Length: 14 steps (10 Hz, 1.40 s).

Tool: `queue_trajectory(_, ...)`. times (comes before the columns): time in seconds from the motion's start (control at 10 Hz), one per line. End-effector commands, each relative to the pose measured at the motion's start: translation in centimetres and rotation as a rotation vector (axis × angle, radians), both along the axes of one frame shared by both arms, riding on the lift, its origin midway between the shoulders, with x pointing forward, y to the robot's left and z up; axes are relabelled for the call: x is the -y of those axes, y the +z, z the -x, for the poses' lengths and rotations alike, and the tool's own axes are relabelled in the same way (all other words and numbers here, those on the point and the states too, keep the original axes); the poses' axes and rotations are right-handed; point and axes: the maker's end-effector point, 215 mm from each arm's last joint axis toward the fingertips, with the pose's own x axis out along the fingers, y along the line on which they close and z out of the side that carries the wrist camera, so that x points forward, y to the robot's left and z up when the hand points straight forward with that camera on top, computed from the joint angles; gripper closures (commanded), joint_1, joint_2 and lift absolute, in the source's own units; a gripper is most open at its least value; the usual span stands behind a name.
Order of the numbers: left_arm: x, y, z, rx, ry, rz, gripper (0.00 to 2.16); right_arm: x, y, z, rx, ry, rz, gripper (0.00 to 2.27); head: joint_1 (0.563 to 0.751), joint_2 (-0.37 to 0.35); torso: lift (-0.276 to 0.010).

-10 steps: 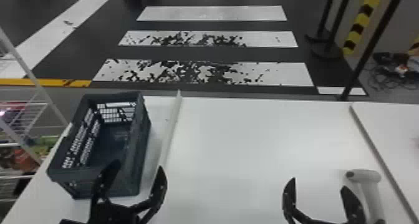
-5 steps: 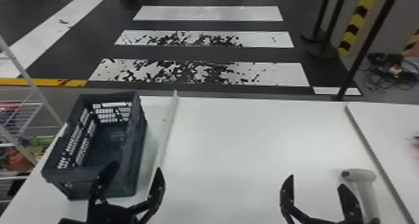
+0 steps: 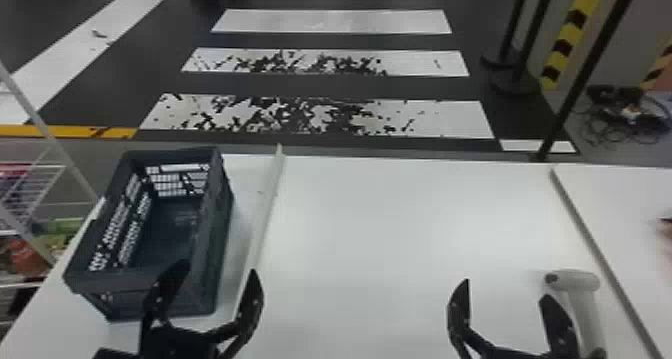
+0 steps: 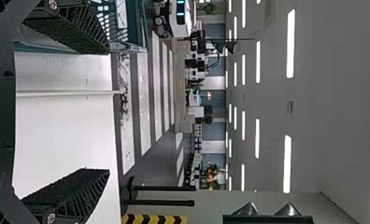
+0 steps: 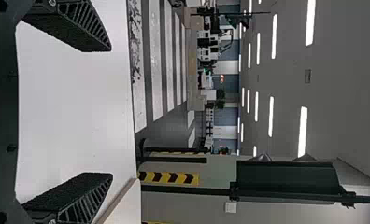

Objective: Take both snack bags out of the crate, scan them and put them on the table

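In the head view my left gripper [image 3: 212,283] stands open over the near right corner of the dark crate [image 3: 212,263], nothing between its fingers. The part of the crate's inside that shows holds no bag. My right gripper [image 3: 507,293] is open too, at the near right of the table [image 3: 400,233], with a white handheld scanner [image 3: 585,308] just right of it and partly behind its finger. In the left wrist view my left gripper [image 4: 109,112] has widely parted fingers, with the crate [image 4: 141,28] beyond one of them. Bare table lies behind my right gripper [image 5: 111,112] in the right wrist view.
A pale raised strip [image 3: 267,208] runs along the table right of the crate. Wire shelves [image 3: 30,198] with colourful goods stand at the left. A seam [image 3: 595,243] divides the table at the right, and a black post [image 3: 575,83] rises beyond the far edge.
The head view has shifted slightly, so the crate, table and scanner sit a little farther left in it. Both grippers stay open in nearly the same place.
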Motion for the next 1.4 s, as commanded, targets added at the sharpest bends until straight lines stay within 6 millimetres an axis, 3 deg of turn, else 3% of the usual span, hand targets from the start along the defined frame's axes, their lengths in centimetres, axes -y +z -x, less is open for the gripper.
queue_trajectory(0.0, 0.10, -0.06, -0.16, -0.001, -0.002, 0.000, 0.08, 0.02, 0.00, -0.05, 0.000, 0.000, 0.000, 0.03, 0.695, 0.050, -0.092)
queue_trajectory(1.3, 0.13, -0.67, -0.59, -0.008, 0.000, 0.008, 0.08, -0.45, -0.09, -0.05, -0.003, 0.005, -0.006, 0.04, 0.695, 0.055, -0.092)
